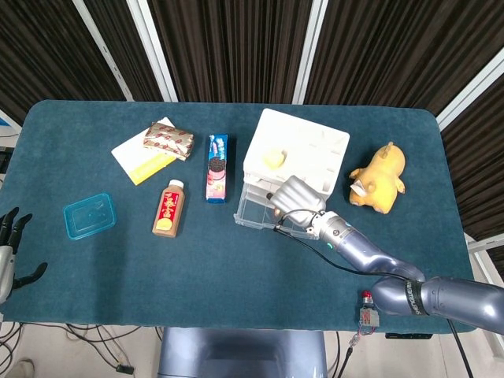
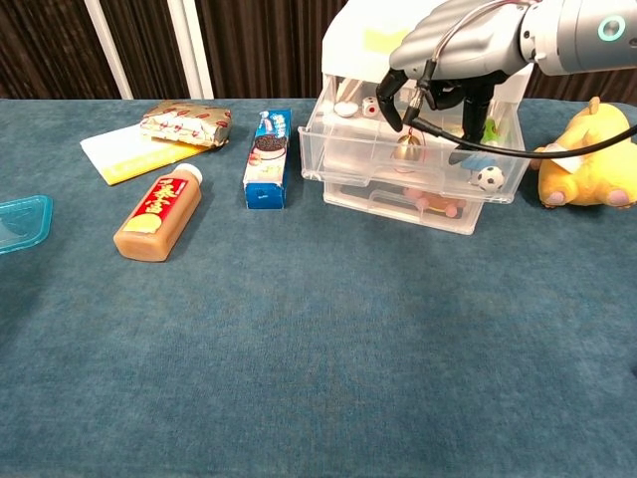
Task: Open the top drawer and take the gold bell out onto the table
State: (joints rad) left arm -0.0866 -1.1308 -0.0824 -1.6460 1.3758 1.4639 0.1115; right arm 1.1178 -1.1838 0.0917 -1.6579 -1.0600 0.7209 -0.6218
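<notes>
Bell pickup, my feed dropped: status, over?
Right hand reaching into open top drawer, fingers around bell; grasp unconfirmed. Bell inside drawer, not on table. Left hand idle at table edge. Toy ball alongside.

Bright, even overhead light; sharp frames, seemingly faint shadows.

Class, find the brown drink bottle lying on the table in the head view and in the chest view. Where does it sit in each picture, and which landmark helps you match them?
Head view: brown drink bottle lies left of centre, cap pointing away.
Chest view: it lies at the left, cap toward the upper right.
Shared landmark: the blue cookie box just to its right.
</notes>
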